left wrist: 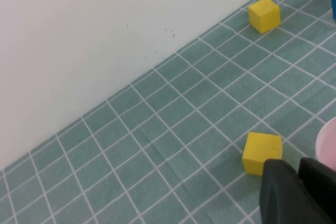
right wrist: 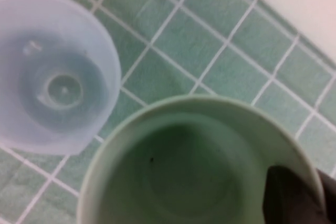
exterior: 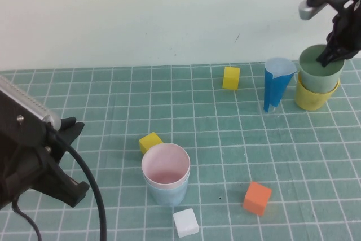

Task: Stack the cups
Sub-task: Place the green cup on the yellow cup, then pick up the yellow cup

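R pincer (exterior: pixel 333 55) is clamped on the green cup's (exterior: pixel 320 69) rim, green nested in yellow cup (exterior: pixel 316 97) at far right. Pink cup (exterior: pixel 165 165) sits in blue cup (exterior: pixel 166 191) front-centre on the tabletop (exterior: pixel 225 139) — well left of R pincer, nearer the closed, empty L pincer (exterior: pixel 70 131).

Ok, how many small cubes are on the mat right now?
4: one yellow cube by the back wall, another yellow cube behind the pink cup, an orange cube front right, a white cube front centre. None seem hidden.

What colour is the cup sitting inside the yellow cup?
Green. The green cup sits nested in the yellow cup, seen best in the high view.
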Controlling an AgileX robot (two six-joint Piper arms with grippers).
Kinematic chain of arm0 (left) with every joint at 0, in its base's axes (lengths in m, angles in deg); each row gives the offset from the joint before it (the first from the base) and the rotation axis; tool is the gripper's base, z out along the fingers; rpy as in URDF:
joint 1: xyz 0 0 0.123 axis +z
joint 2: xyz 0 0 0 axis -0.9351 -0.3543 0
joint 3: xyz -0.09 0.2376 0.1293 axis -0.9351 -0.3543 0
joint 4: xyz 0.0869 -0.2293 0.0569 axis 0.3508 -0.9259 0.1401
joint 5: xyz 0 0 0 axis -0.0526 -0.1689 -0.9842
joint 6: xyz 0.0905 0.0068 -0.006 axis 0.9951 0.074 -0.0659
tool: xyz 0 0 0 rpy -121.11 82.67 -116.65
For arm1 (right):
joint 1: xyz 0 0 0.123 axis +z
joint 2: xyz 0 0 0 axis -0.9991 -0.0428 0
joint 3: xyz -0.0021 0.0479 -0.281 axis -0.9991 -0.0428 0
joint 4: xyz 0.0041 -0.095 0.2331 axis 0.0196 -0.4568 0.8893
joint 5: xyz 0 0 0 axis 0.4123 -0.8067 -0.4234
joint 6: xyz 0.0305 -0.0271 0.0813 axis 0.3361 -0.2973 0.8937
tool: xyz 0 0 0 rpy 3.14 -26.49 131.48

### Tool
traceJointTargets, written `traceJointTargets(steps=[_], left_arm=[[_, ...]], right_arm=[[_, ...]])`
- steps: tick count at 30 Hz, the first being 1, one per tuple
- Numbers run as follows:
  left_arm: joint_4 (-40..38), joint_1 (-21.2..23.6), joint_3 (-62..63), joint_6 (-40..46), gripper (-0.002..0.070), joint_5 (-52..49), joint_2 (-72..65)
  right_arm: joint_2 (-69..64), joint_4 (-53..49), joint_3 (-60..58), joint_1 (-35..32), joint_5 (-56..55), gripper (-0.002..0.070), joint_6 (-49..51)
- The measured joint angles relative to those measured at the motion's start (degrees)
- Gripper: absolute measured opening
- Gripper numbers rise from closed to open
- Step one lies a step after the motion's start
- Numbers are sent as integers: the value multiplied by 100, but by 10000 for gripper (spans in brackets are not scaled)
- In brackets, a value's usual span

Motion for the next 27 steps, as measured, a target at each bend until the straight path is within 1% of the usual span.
traceJointTargets(steps=[6, 8, 10, 14, 15, 17, 20, 22, 24, 27], left_arm=[[-192, 0, 0, 0, 38, 19, -91], [-207, 0, 0, 0, 38, 19, -93], [-207, 0, 0, 0, 39, 19, -103], [-214, 0, 0, 0, 38, 27, -103], [-214, 0, 0, 0, 38, 27, -103], [-214, 0, 0, 0, 38, 27, -103], [-219, 0, 0, 0, 38, 27, -103], [-219, 0, 0, 0, 38, 27, -103], [-219, 0, 0, 0, 38, 27, -103], [-219, 0, 0, 0, 38, 27, -103]], right_arm=[[-246, -59, 0, 0, -215, 22, -10], [-252, -59, 0, 0, -307, 39, -10], [-267, -48, 0, -10, -364, 96, -10], [-329, 25, 0, -72, -309, 319, 62], [-365, 32, 0, -104, -264, 364, 77], [-413, 32, 11, -167, -251, 414, 133], [-489, 32, 14, -245, -261, 437, 260], [-555, 32, 48, -287, -285, 435, 281], [-612, -9, 62, -310, -350, 410, 290], [-679, -20, 69, -313, -417, 339, 290]])
